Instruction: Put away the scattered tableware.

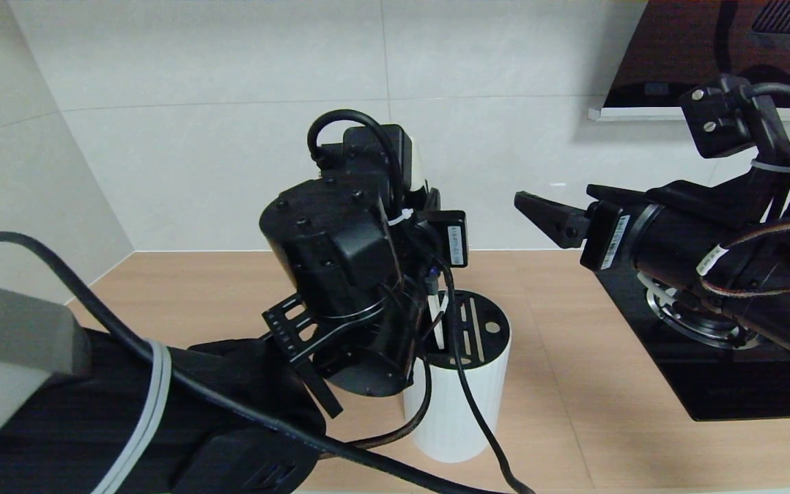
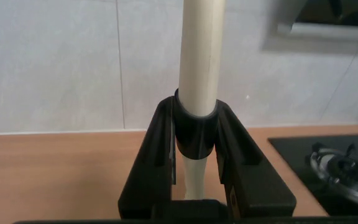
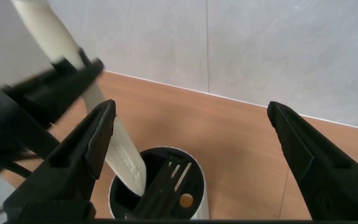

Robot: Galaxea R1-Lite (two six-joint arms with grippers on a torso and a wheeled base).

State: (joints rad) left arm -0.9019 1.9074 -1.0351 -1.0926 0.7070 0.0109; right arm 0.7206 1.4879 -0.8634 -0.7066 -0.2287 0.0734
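Observation:
A white cylindrical holder [image 1: 460, 405] with a black slotted top stands on the wooden counter. My left gripper [image 1: 429, 223] hangs just above it, shut on a cream knife. In the left wrist view the fingers [image 2: 160, 155] clamp the black collar of the knife [image 2: 197, 56]. The pale blade [image 3: 124, 155] slants down, its lower end just over the top of the holder [image 3: 160, 193]. My right gripper [image 1: 539, 213] hovers to the right of the holder, higher up, open and holding nothing. Between its spread fingers [image 3: 89, 149] the holder shows below.
A black cooktop [image 1: 710, 384] with a gas burner [image 1: 700, 322] lies on the counter to the right, under my right arm. A dark range hood [image 1: 676, 62] hangs on the tiled wall above it. Bare wood [image 1: 559, 329] runs between holder and cooktop.

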